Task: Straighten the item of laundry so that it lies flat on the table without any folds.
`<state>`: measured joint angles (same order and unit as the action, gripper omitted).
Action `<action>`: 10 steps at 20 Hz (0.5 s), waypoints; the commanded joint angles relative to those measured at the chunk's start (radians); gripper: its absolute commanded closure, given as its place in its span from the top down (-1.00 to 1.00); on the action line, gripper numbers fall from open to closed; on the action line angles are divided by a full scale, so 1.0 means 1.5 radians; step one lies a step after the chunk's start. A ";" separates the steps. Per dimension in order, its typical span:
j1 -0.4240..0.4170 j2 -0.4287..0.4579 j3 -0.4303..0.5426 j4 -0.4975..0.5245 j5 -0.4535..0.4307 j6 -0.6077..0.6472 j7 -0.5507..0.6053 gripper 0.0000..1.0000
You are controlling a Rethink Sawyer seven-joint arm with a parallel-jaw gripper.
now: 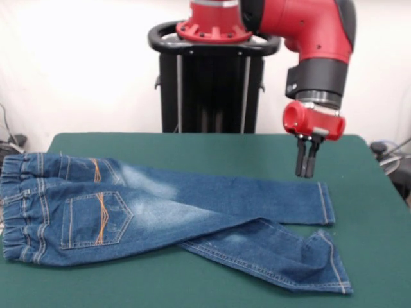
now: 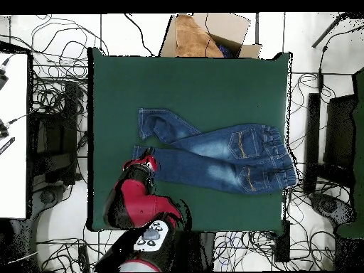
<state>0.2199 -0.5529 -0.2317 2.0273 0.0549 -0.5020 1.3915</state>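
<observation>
The blue denim jeans (image 1: 160,212) lie back side up on the dark green table (image 1: 225,151). The gathered waistband is at the left and both legs run to the right. The near leg slants and its hem end is folded over. My gripper (image 1: 306,173) hangs just above the far leg's hem, shut and empty, apart from the cloth. In the overhead view the jeans (image 2: 213,153) lie across the middle of the table (image 2: 185,85). There my gripper (image 2: 147,162) is over the end of the leg nearest the robot, and the other leg end is bent.
The black pedestal (image 1: 209,83) stands behind the table's far edge. In the overhead view a cardboard box (image 2: 206,35) sits beyond the table's top edge. Cables cover the floor all round, and a white surface (image 2: 14,135) is at the left.
</observation>
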 commanded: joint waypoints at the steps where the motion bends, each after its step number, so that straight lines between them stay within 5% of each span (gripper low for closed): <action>1: -0.021 -0.011 0.045 0.012 0.048 -0.006 0.206 -1.00; 10: -0.055 0.037 0.062 -0.038 0.062 -0.014 0.198 -1.00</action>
<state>0.1705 -0.5657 -0.2320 2.0262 0.0720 -0.5022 1.3915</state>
